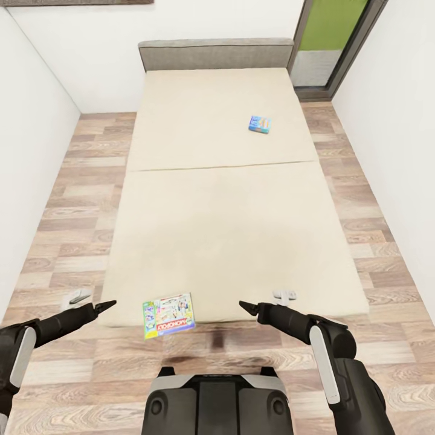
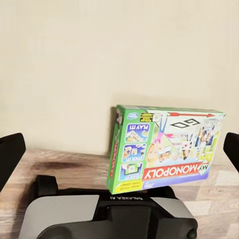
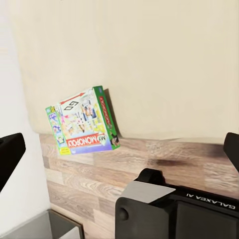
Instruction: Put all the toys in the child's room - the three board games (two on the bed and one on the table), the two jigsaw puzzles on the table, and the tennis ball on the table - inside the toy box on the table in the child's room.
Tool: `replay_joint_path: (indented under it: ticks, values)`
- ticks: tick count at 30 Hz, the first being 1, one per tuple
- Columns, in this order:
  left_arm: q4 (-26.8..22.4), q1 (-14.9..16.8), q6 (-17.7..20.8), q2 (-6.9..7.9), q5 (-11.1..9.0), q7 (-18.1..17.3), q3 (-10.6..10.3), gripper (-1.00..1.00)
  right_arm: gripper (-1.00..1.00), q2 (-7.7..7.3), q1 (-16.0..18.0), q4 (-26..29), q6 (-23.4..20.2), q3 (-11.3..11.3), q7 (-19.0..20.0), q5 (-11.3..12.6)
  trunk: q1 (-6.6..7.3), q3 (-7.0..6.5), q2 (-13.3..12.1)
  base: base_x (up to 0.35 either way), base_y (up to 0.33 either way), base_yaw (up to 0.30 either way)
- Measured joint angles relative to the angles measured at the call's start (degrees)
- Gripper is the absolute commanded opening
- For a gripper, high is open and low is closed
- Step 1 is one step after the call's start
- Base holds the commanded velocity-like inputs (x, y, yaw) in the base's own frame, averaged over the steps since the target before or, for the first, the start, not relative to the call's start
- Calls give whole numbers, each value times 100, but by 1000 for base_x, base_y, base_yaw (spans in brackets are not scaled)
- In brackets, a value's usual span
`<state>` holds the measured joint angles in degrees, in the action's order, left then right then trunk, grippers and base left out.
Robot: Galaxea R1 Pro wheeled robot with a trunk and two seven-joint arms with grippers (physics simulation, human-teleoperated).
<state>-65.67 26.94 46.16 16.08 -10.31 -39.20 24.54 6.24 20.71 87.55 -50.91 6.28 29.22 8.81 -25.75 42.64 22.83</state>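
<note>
- The left claw (image 1: 109, 304) and the right claw (image 1: 244, 306) hovered empty at the foot of the bed (image 1: 241, 241); in the wrist views each stood spread wide.
- Between them, the green-edged board game (image 1: 168, 315) lay flat, overhanging the mattress's near edge.
- The small blue board game (image 1: 260, 124) rested far up the bed, near the headboard (image 1: 215, 53).

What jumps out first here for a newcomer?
The big beige bed between white walls, running up to a grey headboard. A green-edged Monopoly box overhangs its near edge between the left gripper and right gripper; a small blue board game lies far up the mattress.
</note>
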Motion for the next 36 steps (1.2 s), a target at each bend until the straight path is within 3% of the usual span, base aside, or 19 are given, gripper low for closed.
replay_joint_path:
  ticks: [6, 11, 13, 14, 17, 20, 28, 31, 36]
  values:
    - [4, 1, -142, -126, 14, 182, -11, 100, 100, -4, 0, -21, 1, -1, -1, 0, 0, -56, 0, 0, 0, 0]
    - [15, 1, -346, -214, 23, 917, -338, 100, 100, -5, 0, -29, 1, -1, -2, 0, 0, -103, 0, 0, 0, 0]
    - [43, 1, -479, -260, 17, 1545, -677, 100, 100, -5, 0, -31, 2, 1, -3, -1, 0, -122, 0, 0, 0, 0]
    - [67, 1, -538, -278, 16, 1672, -736, 100, 100, -5, 0, -31, 2, 2, -1, -1, 0, -131, 0, 0, 0, 0]
    - [313, 3, -840, -394, 18, 2098, -878, 100, 100, -11, 0, -31, 2, 9, 12, -1, 0, -159, 0, 0, 0, 0]
    - [966, 129, -1251, -551, 30, 2512, -949, 100, 100, -13, 0, -31, 2, 14, 22, -1, -1, -187, -1, 0, 0, 0]
    - [2520, 797, -2007, -637, 53, 2865, -997, 100, 100, -14, 0, -31, 2, 16, 17, -1, -1, -262, 0, 0, 0, 0]
    - [2890, 937, -2232, -644, 94, 2898, -1041, 100, 100, -10, 0, -32, 2, 11, 11, -1, 0, -290, 0, 0, 0, 0]
    - [3105, 1020, -2413, -656, 222, 2920, -1142, 100, 100, -7, 0, -32, 2, 9, 8, -1, 0, -336, 0, 0, 0, 0]
